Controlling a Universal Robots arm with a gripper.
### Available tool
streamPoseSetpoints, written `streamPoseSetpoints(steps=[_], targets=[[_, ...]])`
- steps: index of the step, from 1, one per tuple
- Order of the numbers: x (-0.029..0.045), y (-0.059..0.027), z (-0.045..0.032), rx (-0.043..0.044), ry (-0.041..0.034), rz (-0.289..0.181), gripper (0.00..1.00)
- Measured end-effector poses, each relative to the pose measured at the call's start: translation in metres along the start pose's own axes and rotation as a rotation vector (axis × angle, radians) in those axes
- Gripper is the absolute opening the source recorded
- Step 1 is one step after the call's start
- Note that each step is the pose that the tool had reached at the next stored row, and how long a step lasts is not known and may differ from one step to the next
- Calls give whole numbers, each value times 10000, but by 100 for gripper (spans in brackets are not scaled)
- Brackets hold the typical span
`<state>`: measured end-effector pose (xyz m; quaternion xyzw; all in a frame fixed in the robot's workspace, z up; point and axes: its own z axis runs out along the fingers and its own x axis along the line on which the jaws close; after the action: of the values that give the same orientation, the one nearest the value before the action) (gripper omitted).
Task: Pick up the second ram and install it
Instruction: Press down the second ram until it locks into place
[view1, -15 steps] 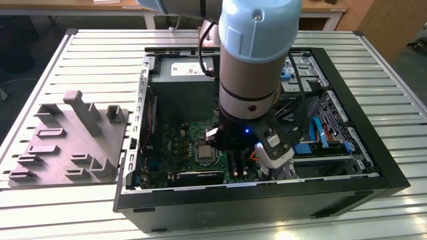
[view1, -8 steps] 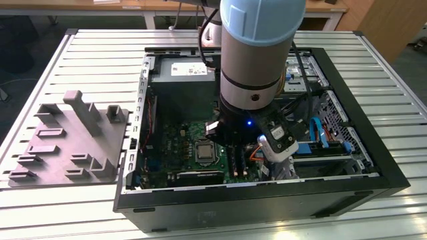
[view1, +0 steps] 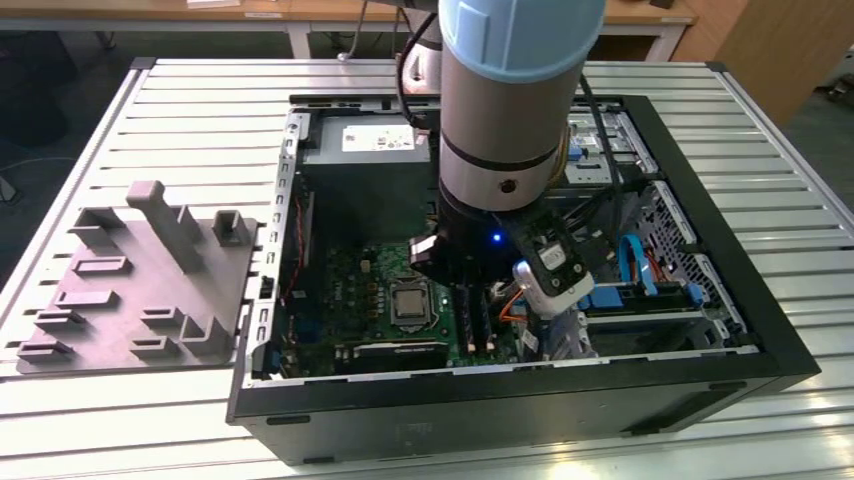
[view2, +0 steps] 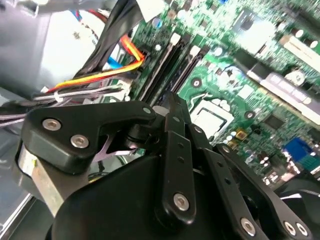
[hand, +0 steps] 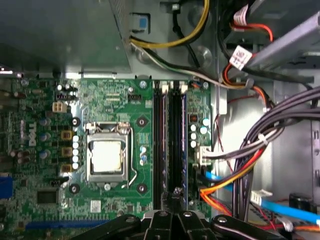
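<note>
Black linkage bars of my gripper (hand: 172, 212) fill the foreground, fingers drawn together directly above the memory slots (hand: 167, 145) so I can press on the second ram (hand: 183, 145), which I judge already seated just beyond them.

An open black computer case (view1: 747, 330) lies on its side on a slatted metal table (view1: 200, 110). Inside, the green motherboard (hand: 115, 100) carries a silver processor socket (hand: 106, 157) near its middle, with long black memory slots (hand: 158, 145) running just beside it. A grey power supply (view1: 363, 150) sits at the far end of the case. Orange, yellow and blue cables (hand: 235, 192) bundle along the drive bays. On the exterior view's left, a grey moulded fixture (view1: 140, 290) rests on the table, apart from the case.
</note>
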<state>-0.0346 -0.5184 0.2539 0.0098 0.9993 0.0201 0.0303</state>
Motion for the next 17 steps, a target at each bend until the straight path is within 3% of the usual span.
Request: streamPoseSetpoints(steps=[10, 17], targets=[[6, 289, 17, 0, 0, -1, 10], [4, 314, -29, 0, 0, 0, 10]])
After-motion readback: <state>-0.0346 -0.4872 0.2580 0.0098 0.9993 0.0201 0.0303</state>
